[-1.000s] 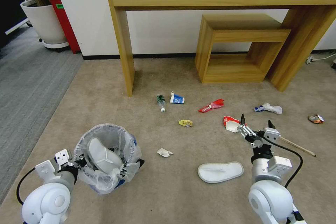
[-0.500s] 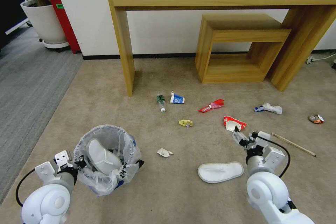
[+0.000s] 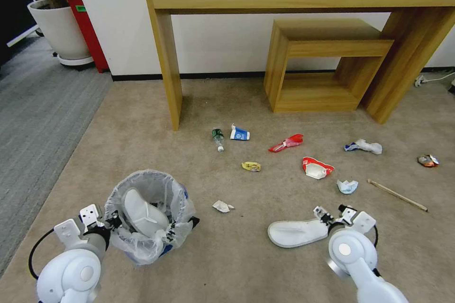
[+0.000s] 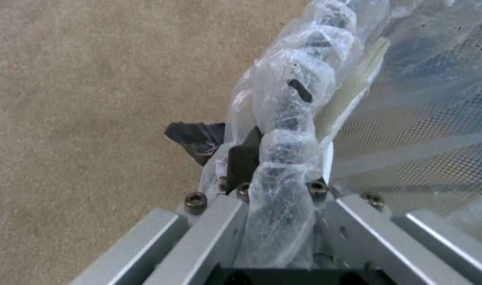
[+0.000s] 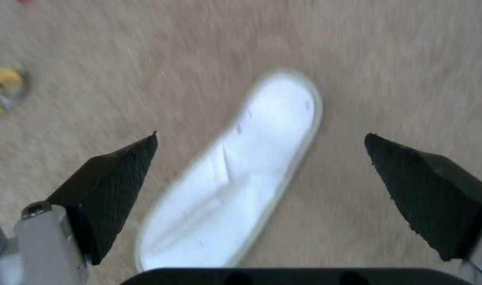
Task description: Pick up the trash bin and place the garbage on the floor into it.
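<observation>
Head view: the bin (image 3: 149, 218) is held at its left rim by the left end effector (image 3: 105, 224), over the floor (image 3: 142, 128) on the robot's left; one slipper (image 3: 142, 210) is already seen inside. The right end effector (image 3: 334, 215) is positioned just beside one end of the second slipper (image 3: 296, 232), fingers spread wide, nothing held. Scattered farther out: bottle (image 3: 217, 137), carton (image 3: 239, 133), red wrappers (image 3: 286, 143), yellow wrapper (image 3: 251, 166), tissue (image 3: 221, 206), stick (image 3: 397, 195), can (image 3: 428, 160). Left wrist view: the end effector (image 4: 275, 174) is clamped on the bag-covered rim (image 4: 288, 118); how much hard rim versus loose plastic is gripped cannot be made out, since one finger is buried under the film. Risk: if mostly bag is pinched, the bin could sag or slip out. Right wrist view: the open fingers (image 5: 114, 178) are seen on either side of the slipper (image 5: 236, 178), apart from it; the picture is smeared, so height above the carpet is hard to judge. Risk: the slipper lies flat and thin, so the tips could close on carpet or skate over the sole. The far rim of the bin is visible in the head view.
</observation>
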`<state>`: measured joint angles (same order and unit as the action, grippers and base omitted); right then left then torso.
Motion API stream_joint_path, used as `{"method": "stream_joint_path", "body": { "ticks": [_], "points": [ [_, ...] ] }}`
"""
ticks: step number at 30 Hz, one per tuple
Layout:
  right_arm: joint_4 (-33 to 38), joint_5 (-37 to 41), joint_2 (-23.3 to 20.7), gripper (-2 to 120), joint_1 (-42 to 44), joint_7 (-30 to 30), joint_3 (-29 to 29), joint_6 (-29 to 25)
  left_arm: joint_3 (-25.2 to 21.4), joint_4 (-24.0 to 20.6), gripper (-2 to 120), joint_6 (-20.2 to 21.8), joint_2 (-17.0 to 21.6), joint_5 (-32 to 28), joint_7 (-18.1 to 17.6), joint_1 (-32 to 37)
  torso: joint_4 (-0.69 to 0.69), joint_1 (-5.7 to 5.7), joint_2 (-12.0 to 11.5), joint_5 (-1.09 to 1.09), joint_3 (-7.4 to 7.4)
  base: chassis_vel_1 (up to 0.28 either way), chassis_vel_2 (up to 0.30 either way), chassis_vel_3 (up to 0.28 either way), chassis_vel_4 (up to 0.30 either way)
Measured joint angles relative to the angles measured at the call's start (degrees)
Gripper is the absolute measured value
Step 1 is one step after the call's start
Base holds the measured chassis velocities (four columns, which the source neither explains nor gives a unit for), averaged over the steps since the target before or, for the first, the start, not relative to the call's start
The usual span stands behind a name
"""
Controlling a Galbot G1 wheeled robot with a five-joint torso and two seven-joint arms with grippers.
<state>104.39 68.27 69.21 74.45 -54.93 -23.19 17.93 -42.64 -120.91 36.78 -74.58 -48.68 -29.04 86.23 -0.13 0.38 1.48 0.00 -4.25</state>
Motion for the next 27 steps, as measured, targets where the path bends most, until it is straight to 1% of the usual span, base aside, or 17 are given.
{"method": "stream_joint_path", "body": {
  "ticks": [1, 3, 5, 7, 9, 11, 15, 18, 21, 22, 24, 27],
  "points": [
    [0.0, 0.0, 0.0, 100, 0.0, 0.0, 0.0, 0.0, 0.0, 0.0, 0, 0.0, 0.0, 0.0, 0.0, 0.0, 0.0, 0.0, 0.0, 0.0, 0.0, 0.0, 0.0, 0.0, 0.0],
    [-3.8, 1.0, 1.0, 100, -0.9, 0.0, 1.0, -0.6, 0.0, 0.2, 0, -0.2, -0.3, 0.1, 0.0, 0.0, 0.0, 0.0, 0.0, -0.01, 0.0, 0.0, 0.0, 0.0, 0.0],
    [-4.9, 1.0, 1.3, 100, -1.3, 0.0, 1.3, -0.9, 0.0, 0.2, 0, -0.2, -0.4, 0.1, 0.0, 0.0, 0.0, 0.0, 0.0, -0.01, 0.0, 0.0, 0.0, 0.0, 0.0],
    [-8.9, 0.4, 2.2, 100, -2.9, 0.7, 2.6, -1.6, 0.2, 0.3, 0, -0.2, -0.9, 0.2, 0.0, 0.0, 0.0, 0.0, 0.0, -0.01, 0.0, 0.0, 0.0, 0.0, 0.0],
    [-9.7, 0.1, 2.5, 100, -3.4, 0.8, 2.9, -1.9, 0.3, 0.4, 0, -0.2, -1.0, 0.2, 0.0, 0.0, 0.0, 0.0, 0.0, -0.01, 0.0, 0.0, 0.0, 0.0, 0.0],
    [-12.9, -1.3, 3.8, 100, -5.3, 1.6, 5.1, -2.8, 0.4, 0.4, 0, -0.2, -1.4, 0.5, 0.0, 0.0, 0.0, 0.0, 0.0, 0.0, 0.0, 0.0, 0.0, 0.0, 0.0],
    [-14.3, -2.4, 4.7, 100, -6.3, 2.2, 6.4, -3.2, 0.5, 0.5, 0, -0.3, -1.7, 0.7, 0.0, 0.1, 0.0, 0.0, 0.0, -0.01, 0.0, 0.0, 0.0, 0.0, 0.0],
    [-16.9, -4.4, 5.9, 100, -7.8, 3.0, 8.4, -3.9, 0.5, 0.5, 0, -0.4, -2.2, 0.9, 0.1, 0.1, 0.0, 0.0, 0.0, 0.0, 0.0, 0.0, 0.0, 0.0, 0.0],
    [-18.4, -5.2, 6.4, 100, -8.4, 3.4, 9.0, -4.2, 0.5, 0.5, 0, -0.4, -2.4, 1.0, 0.2, 0.2, 0.0, 0.0, 0.0, -0.01, 0.0, 0.0, 0.0, 0.0, 0.0],
    [-19.8, -5.8, 6.6, 98, -9.0, 3.9, 9.3, -4.6, 0.5, 0.5, 0, -0.5, -2.5, 1.0, 0.2, 0.2, 0.0, 0.0, 0.0, -0.02, 0.0, 0.0, 0.0, 0.0, 0.0],
    [-20.2, -6.1, 6.7, 97, -9.2, 4.0, 9.4, -4.8, 0.5, 0.5, 0, -0.5, -2.6, 1.0, 0.2, 0.2, 0.0, 0.0, 0.0, -0.02, 0.0, 0.0, 0.0, 0.0, 0.0],
    [-23.5, -7.9, 7.5, 86, -10.9, 5.5, 10.4, -6.1, 0.8, 0.5, 0, -0.6, -2.9, 1.4, 0.4, 0.4, 0.0, 0.0, 0.0, -0.01, 0.0, 0.0, 0.0, 0.0, 0.0]
  ]
}}
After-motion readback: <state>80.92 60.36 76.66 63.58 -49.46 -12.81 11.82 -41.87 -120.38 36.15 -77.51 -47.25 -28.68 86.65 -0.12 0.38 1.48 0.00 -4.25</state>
